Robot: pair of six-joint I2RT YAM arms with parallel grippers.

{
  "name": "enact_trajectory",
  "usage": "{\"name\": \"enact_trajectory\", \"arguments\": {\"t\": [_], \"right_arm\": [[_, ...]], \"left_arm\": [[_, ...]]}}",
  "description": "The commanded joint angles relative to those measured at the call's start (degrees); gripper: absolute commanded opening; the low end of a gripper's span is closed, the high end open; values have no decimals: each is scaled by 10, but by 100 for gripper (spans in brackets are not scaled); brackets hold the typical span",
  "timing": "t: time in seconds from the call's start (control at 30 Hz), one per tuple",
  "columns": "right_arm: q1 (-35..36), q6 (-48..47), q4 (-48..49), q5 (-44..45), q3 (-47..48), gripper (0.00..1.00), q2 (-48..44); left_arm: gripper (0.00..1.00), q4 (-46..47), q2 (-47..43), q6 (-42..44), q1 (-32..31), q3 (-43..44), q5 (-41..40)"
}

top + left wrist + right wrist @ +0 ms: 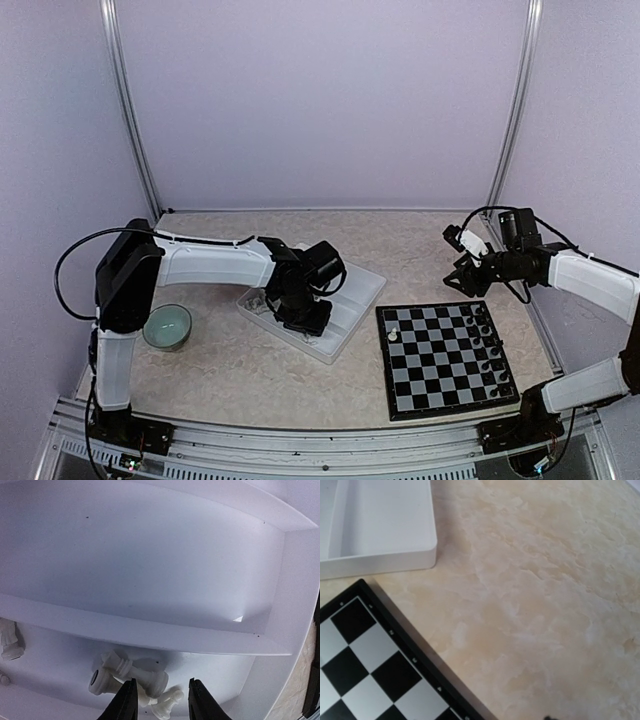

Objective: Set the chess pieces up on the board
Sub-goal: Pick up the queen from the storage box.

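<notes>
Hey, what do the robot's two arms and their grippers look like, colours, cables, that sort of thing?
The left arm and right arm both have smooth white shell links joined by black joints. A thin black cable loops off the left arm, and a similar one loops off the right. The left gripper and right gripper have black, tapering fingers.

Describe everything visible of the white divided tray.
The tray is a shallow white rectangle, seemingly smooth plastic, with raised walls and two dividers forming long compartments. It lies flat on the table at an angle, left of the chessboard, not touching it. One compartment looks bare; another holds white chess pieces, several on their sides. The left gripper reaches into it, jaws apart.
</notes>
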Motion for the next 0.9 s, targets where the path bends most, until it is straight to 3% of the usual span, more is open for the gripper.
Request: {"name": "enact_trajectory", "arguments": {"t": [0.0, 0.5, 0.7, 0.87], "right_arm": [[7, -3, 5, 2, -9, 54, -10], [11, -2, 4, -2, -10, 54, -5], [13, 0, 1, -12, -8, 54, 7], [13, 1, 0, -12, -6, 54, 11]], "left_arm": [[36, -26, 26, -3, -4, 20, -14], [33, -56, 67, 5, -6, 46, -64], [39, -85, 51, 9, -13, 34, -83], [37, -83, 34, 13, -14, 10, -80]]}}
